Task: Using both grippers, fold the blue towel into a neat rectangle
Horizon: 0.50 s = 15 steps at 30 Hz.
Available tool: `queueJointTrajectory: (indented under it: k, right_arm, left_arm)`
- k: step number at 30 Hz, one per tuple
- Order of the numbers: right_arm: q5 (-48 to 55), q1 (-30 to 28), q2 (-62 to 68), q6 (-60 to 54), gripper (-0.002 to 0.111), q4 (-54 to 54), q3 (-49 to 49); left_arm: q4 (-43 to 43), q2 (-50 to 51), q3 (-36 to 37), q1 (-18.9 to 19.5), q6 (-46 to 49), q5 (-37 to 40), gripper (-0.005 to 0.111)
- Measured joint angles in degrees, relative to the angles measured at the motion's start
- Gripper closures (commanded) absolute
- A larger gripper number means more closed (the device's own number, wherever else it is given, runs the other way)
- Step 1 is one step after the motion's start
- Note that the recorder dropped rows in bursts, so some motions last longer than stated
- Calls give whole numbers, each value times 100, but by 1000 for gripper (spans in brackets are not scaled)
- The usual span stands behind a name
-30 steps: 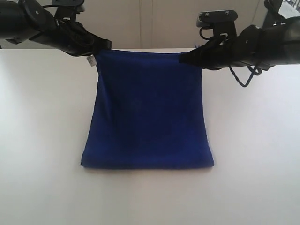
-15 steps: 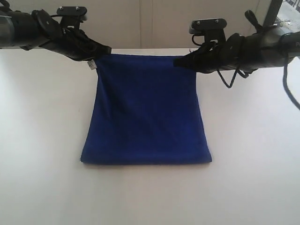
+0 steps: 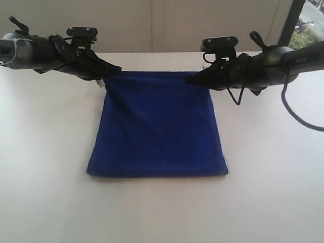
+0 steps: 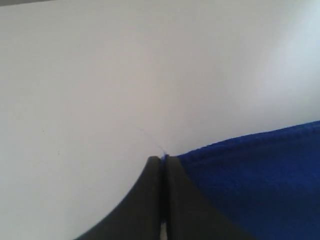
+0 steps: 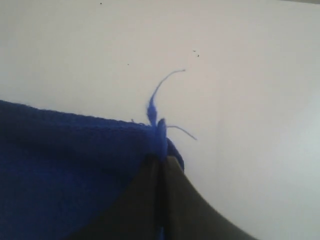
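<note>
Item: blue towel (image 3: 157,126), spread on the white table (image 3: 45,192). The near edge is laid flat and straight; the far edge is stretched straight between two corners, and the side edges widen toward the near edge.

Left pincer (image 3: 117,71): pressed together on the far left corner, just beside a small white tag (image 3: 99,82).

Right pincer (image 3: 190,79): pinched on the far right corner, where loose blue threads (image 5: 157,97) are seen.

Wide table surface is seen left, right and in front of the cloth.

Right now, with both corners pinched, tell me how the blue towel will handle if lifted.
Probably floppy: the blue towel drapes, creased, from the left end effector and right end effector to the table. Likely light: corner pinches alone hold it. A loose thread at one corner hints at fraying.
</note>
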Motion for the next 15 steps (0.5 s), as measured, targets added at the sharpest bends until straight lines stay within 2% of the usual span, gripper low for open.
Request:
queueJointTrajectory:
  k: [8, 15]
  right_arm:
    - [-312, 0, 66, 0, 108, 0, -27]
    - [-561, 0, 254, 0, 108, 0, -30]
  left_arm:
    - [-21, 39, -72, -11, -565, -174, 107]
    - [-21, 171, -72, -128, -626, -426, 107]
